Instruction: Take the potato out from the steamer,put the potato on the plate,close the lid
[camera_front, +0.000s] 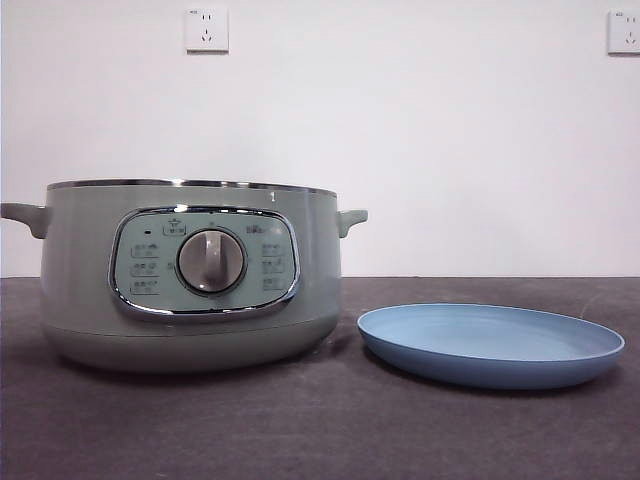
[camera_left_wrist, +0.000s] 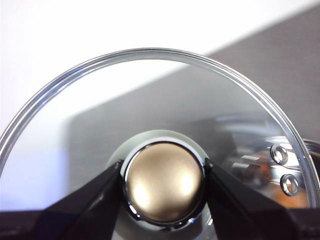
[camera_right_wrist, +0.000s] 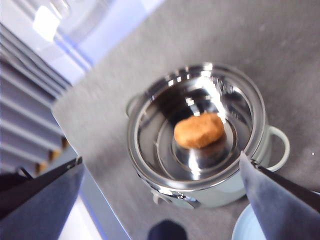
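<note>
A white wall with two sockets near the top edge backs a dark grey table in the front view. The pale green steamer fills the left half of that frame, uncovered, its grey dial at centre of the chrome-rimmed panel. The light-blue plate lies at lower right, just beside the steamer, bare.

In the left wrist view the left gripper is clamped on the knob of the glass lid, one black jaw against each side; the lid's chrome rim arcs across the frame, with wall and table seen through the glass.

In the right wrist view the right gripper hangs high over the steamer with its jaws spread wide, at the lower corners. The potato sits at frame centre, on the shiny floor of the steamer's pot. A sliver of the plate shows at bottom right.
</note>
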